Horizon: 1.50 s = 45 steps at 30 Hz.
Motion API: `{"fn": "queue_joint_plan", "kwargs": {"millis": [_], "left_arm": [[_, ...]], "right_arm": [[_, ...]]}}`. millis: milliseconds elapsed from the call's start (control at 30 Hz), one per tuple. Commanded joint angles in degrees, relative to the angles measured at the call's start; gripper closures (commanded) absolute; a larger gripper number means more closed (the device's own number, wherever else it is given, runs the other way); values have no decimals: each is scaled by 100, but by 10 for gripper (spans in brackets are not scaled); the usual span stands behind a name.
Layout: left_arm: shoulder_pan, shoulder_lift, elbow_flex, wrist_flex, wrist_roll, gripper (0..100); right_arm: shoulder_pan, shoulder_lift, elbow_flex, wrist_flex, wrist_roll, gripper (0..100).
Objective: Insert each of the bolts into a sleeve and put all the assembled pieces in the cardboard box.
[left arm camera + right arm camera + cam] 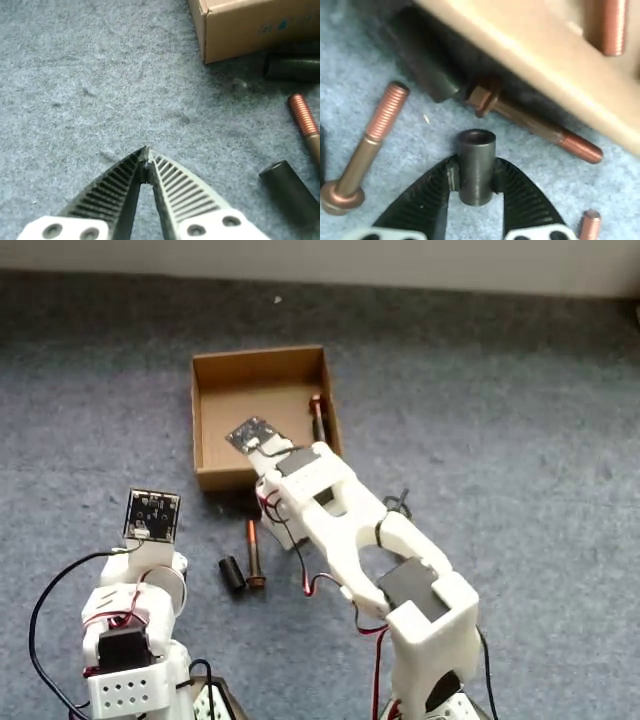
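The right arm (345, 520) stretches diagonally across the tabletop (520, 440), with its wrist at the near wall of the box (205, 420). The left arm (135, 630) sits folded at the near-left edge, its wrist aimed toward the box but well apart from it.

The right tool (475, 169) is clenched on the held sleeve (476, 150), gripped around its middle, with the open bore visible to the wrist camera. Just past it the wall bolt (535, 122) lies along the outside of the box, its hex head next to a dark sleeve (422, 65) at the wall's foot. The left tool (145, 159) is clenched empty, tips meeting over bare tabletop. The loose sleeve (290, 192) and the loose bolt (304, 122) lie off to one side of it.

From above, the loose bolt (252, 555) and loose sleeve (232, 572) lie side by side between the arms, and a boxed bolt (318, 420) rests along a side wall. The right wrist view adds the grasp itself, which the arm covers from above.
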Motion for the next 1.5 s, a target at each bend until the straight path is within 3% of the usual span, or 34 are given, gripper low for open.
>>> {"fn": "queue_joint_plan", "kwargs": {"millis": [0, 233, 500, 867, 1100, 1467], "left_arm": [[-31, -13, -40, -105, -62, 993], [-31, -13, -31, -105, -62, 993], [-31, -13, -31, -105, -62, 993], [-31, -13, -31, -97, -62, 993], [119, -13, -92, -105, -53, 993], [1147, 48, -1305, -62, -193, 992]], "right_arm": [[-22, -215, -13, 303, 26, 994], [312, -1613, 22, 963, -35, 994], [848, -3319, 1103, 1279, -809, 994], [2914, -5754, 2695, 1226, -985, 994], [4154, -6431, 3916, 215, -1020, 994], [5121, -6659, 4945, -936, -1960, 994]]}}
